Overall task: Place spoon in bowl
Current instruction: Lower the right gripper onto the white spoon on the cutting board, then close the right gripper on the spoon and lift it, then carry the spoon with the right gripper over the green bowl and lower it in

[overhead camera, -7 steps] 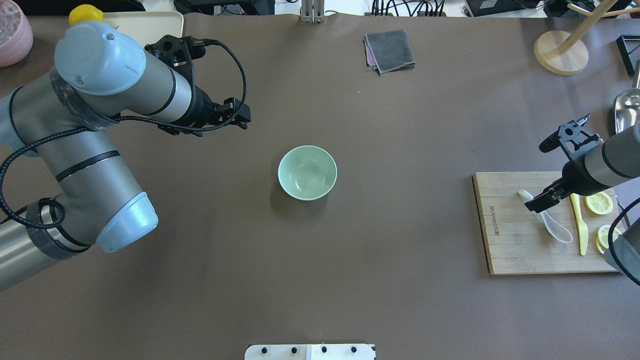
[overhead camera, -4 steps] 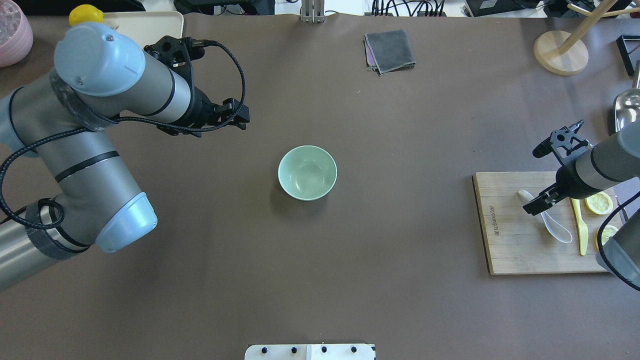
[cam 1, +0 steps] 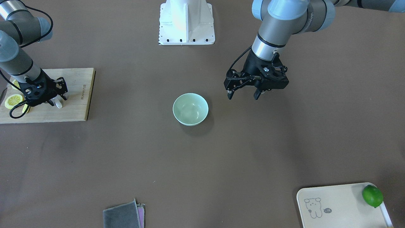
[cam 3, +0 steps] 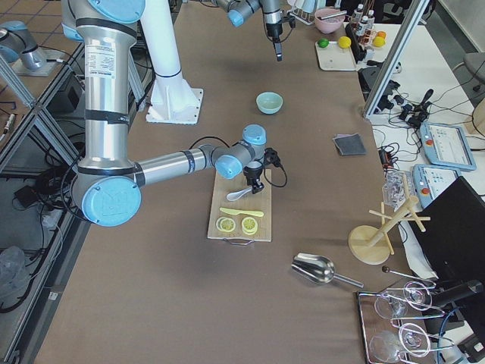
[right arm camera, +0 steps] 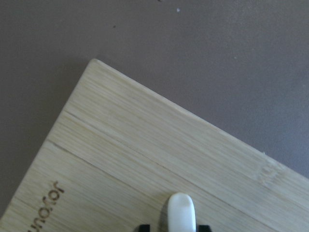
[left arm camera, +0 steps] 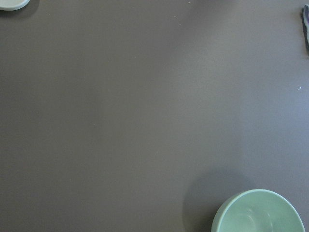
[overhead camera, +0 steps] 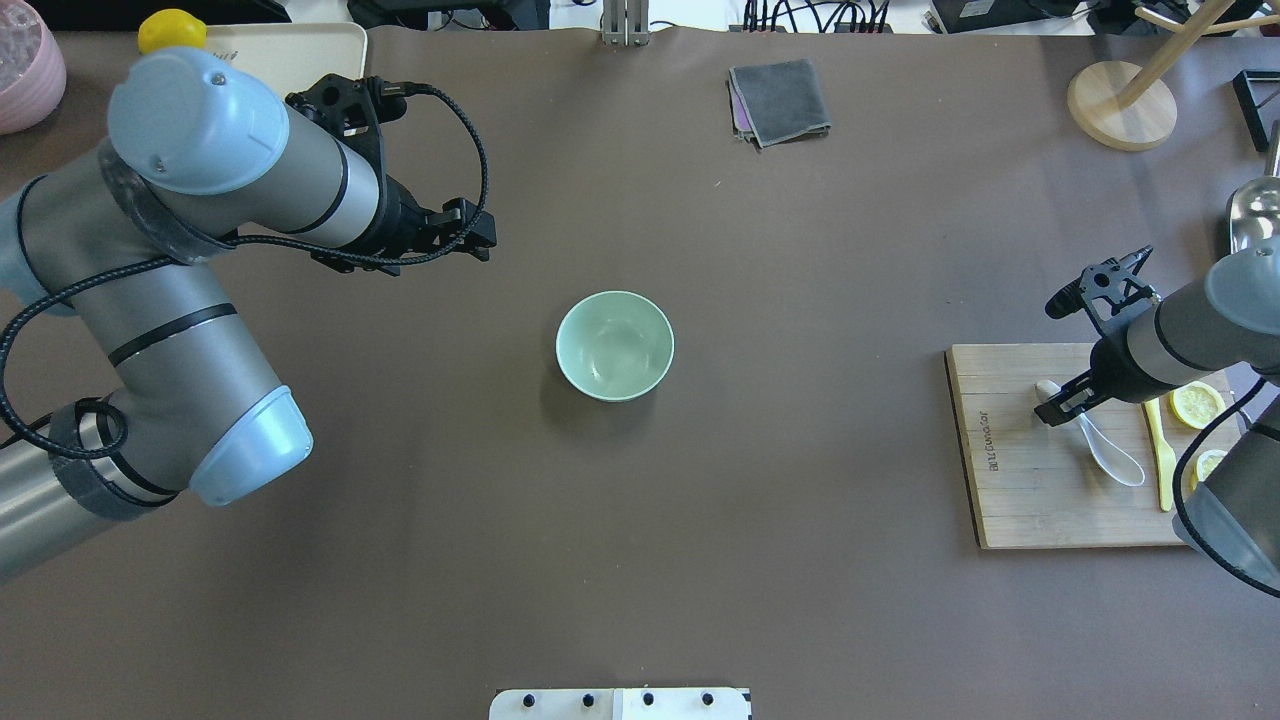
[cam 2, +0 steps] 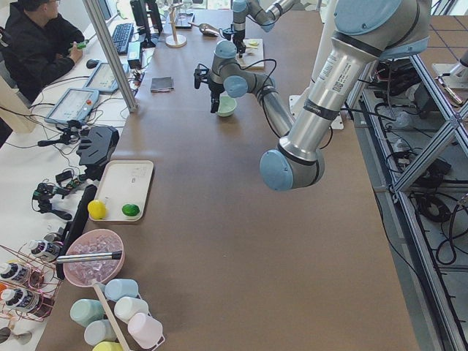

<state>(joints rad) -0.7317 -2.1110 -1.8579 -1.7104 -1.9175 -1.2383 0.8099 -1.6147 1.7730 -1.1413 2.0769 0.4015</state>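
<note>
The white spoon [overhead camera: 1108, 452] lies on the wooden cutting board [overhead camera: 1010, 490] at the table's right, handle pointing away from the robot. My right gripper [overhead camera: 1056, 405] is low over the handle end, half open and closing. In the right wrist view the handle tip [right arm camera: 182, 212] lies between the two fingertips [right arm camera: 144, 227], with small gaps on either side. The mint-green bowl [overhead camera: 614, 345] stands empty at mid-table, also in the front view [cam 1: 190, 109]. My left gripper [cam 1: 243, 95] hovers open and empty beside the bowl, to the robot's left of it and a little further out.
A yellow knife [overhead camera: 1160, 455] and lemon slices [overhead camera: 1197, 404] lie on the board beside the spoon. A grey cloth [overhead camera: 780, 100] and a wooden stand [overhead camera: 1120, 105] sit at the far side. A cream tray [cam 1: 338, 205] with a lime [cam 1: 372, 195] is at the far left corner.
My right gripper has moved left along the spoon towards its handle end and sunk lower. The left arm has barely moved. The spoon and bowl lie where they were.
</note>
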